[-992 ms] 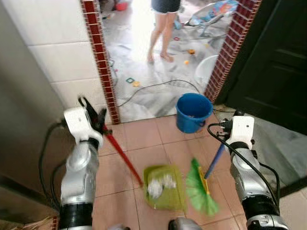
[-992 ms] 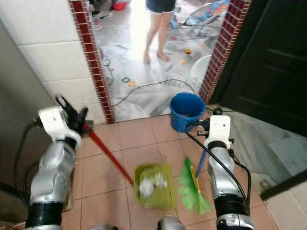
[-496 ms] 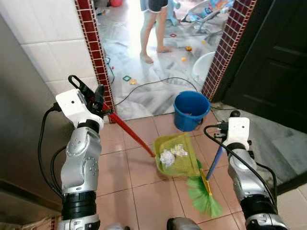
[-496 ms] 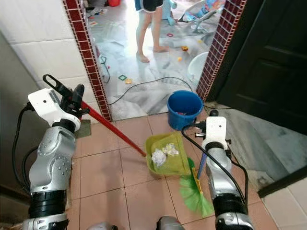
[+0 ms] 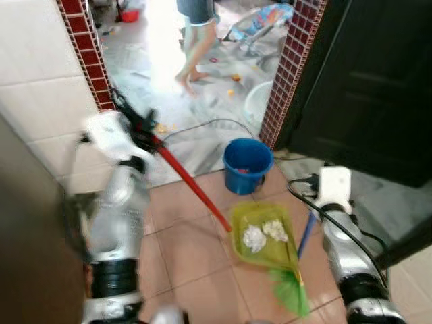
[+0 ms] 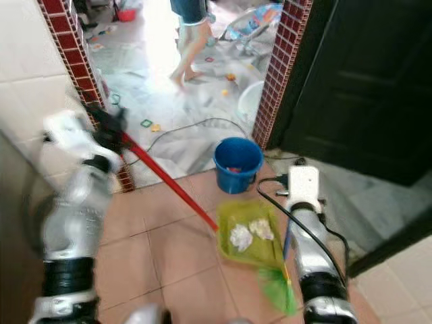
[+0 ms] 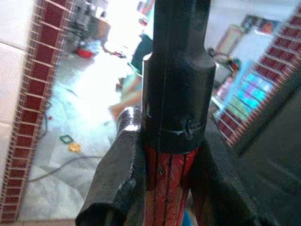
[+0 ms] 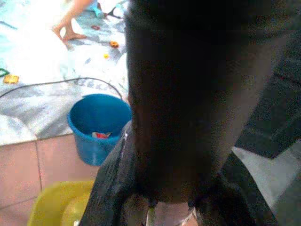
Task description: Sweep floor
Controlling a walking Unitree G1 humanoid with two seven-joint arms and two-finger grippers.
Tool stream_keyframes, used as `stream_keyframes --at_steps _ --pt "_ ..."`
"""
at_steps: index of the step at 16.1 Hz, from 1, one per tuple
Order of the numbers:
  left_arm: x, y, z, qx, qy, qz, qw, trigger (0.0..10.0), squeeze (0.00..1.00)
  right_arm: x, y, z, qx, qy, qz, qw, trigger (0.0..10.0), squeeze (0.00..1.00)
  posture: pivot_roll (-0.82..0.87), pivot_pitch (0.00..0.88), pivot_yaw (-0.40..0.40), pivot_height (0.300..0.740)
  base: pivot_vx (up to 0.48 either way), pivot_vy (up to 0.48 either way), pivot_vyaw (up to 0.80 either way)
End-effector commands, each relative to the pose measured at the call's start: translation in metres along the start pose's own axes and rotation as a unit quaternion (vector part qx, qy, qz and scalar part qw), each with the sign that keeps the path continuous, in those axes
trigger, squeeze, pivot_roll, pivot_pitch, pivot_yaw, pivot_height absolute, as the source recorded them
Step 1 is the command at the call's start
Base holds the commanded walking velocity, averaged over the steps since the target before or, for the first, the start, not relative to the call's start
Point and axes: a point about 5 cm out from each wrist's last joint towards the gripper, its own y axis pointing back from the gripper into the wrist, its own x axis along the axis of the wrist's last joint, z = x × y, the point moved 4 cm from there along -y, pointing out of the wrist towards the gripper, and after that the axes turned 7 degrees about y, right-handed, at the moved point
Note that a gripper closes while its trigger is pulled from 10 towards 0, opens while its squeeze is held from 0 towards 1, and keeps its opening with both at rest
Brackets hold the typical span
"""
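We stand on a tiled floor (image 5: pixel 182 243) at a doorway framed by two red brick posts (image 5: pixel 287 67), with a dark door (image 5: pixel 364 88) to our right and a white tiled wall (image 5: pixel 40 88) to our left. Beyond the doorway lies a pale marble floor scattered with small toys, where a person (image 5: pixel 192 40) stands barefoot, seen from the legs down, near a baby bouncer (image 5: pixel 260 20); a black cable (image 5: pixel 202 125) trails across that floor.

Just inside the threshold sits a blue bucket (image 5: pixel 248 164), upright, with something small and red at its bottom. Near it, toward us, we hold a green dustpan (image 5: pixel 264 233) low over the tiles; two white crumpled wads of paper (image 5: pixel 263 234) lie in its tray, side by side. Its red handle (image 5: pixel 192 189) slants up to our left gripper (image 7: pixel 164 174), whose fingers (image 7: pixel 117 188) pinch the handle from both sides in the wrist view.

Our right gripper (image 8: pixel 160 207) has its jaws closed around the dark top of the broom handle (image 5: pixel 307 233), a blue stick running down beside the dustpan's right edge. The green broom (image 5: pixel 290 293) bristles rest on the tiles just beside the dustpan's near corner.
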Motion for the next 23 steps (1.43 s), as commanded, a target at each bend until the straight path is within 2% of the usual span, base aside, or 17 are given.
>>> stream_keyframes --at_steps 1,7,11,23 --pt "0.026 -0.004 0.016 -0.020 0.016 0.049 0.998 10.0 0.00 -0.011 0.002 0.000 0.006 0.001 -0.023 1.000 10.0 0.00 -0.07 0.000 0.014 0.740 0.360 0.000 0.00" --pt "0.067 -0.016 0.023 -0.014 0.020 0.106 0.994 10.0 0.00 -0.010 0.000 -0.002 0.013 0.003 -0.020 1.000 10.0 0.00 -0.07 0.000 0.014 0.740 0.343 0.000 0.00" --pt "0.083 -0.020 0.005 0.034 -0.006 0.132 0.991 10.0 0.00 -0.010 0.001 -0.003 0.014 0.001 -0.019 1.000 10.0 0.00 -0.07 0.000 0.018 0.740 0.348 0.000 0.00" --pt "0.095 -0.021 -0.008 0.069 -0.040 0.154 0.985 10.0 0.00 -0.012 0.003 -0.004 0.017 -0.001 -0.020 1.000 10.0 0.00 -0.08 0.000 0.021 0.740 0.383 0.000 0.00"
